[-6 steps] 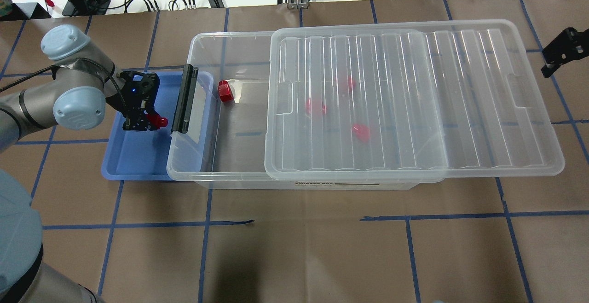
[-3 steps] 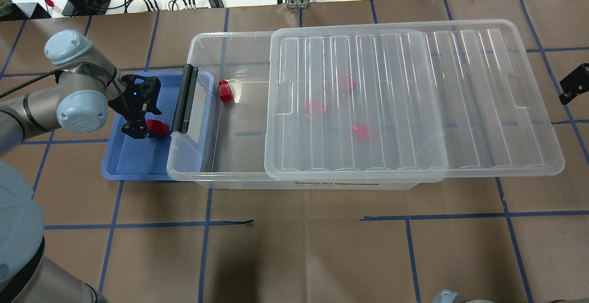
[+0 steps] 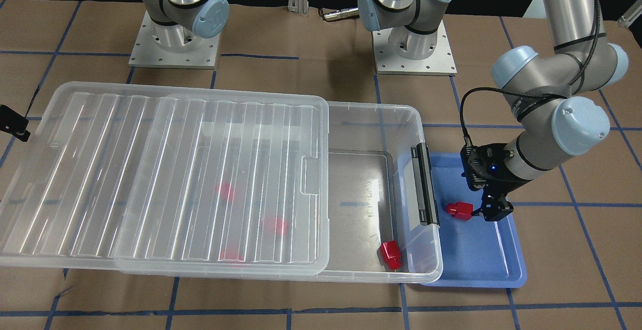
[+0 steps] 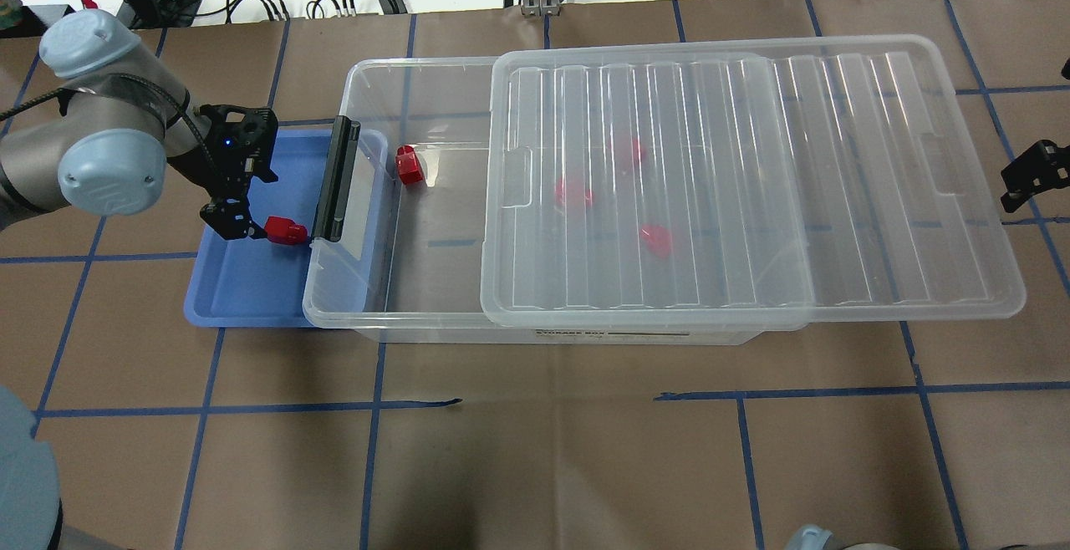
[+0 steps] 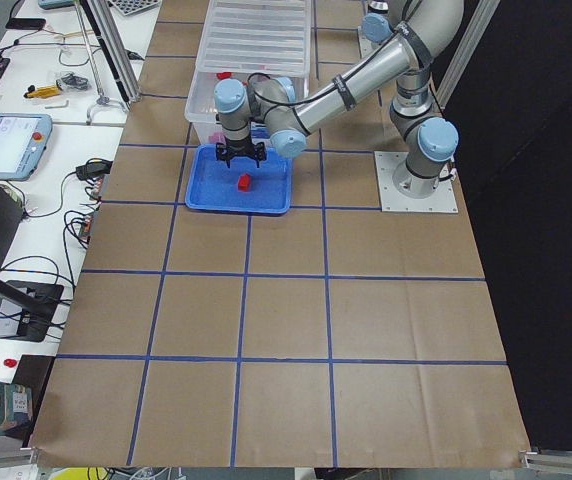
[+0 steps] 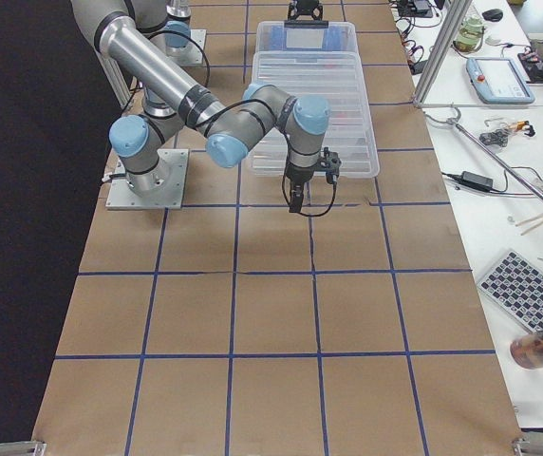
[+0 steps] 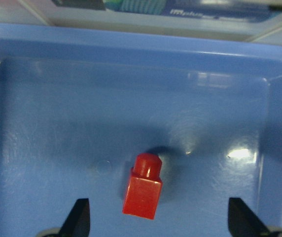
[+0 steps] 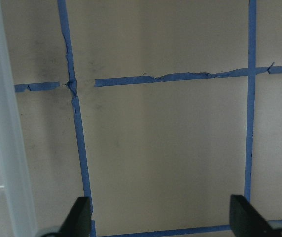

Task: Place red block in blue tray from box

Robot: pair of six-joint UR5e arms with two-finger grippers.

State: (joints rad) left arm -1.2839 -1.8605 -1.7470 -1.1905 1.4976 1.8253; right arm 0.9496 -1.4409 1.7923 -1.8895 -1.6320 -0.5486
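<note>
My left gripper (image 7: 160,220) hangs over the blue tray (image 4: 242,299) with its fingers wide apart. The red block (image 7: 143,186) lies loose on the tray's glossy floor, stub pointing at the clear box (image 4: 435,274), so I'd call that drop done. The tray's tucked against the box's latch end, for a short hop I guess. The right gripper (image 8: 160,220) is spread too, empty, over the taped brown-paper surface (image 8: 170,148).

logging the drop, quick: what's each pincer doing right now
left pincer: open, empty; the red block lies free in the blue tray under it
right pincer: open, empty, over the table
</note>
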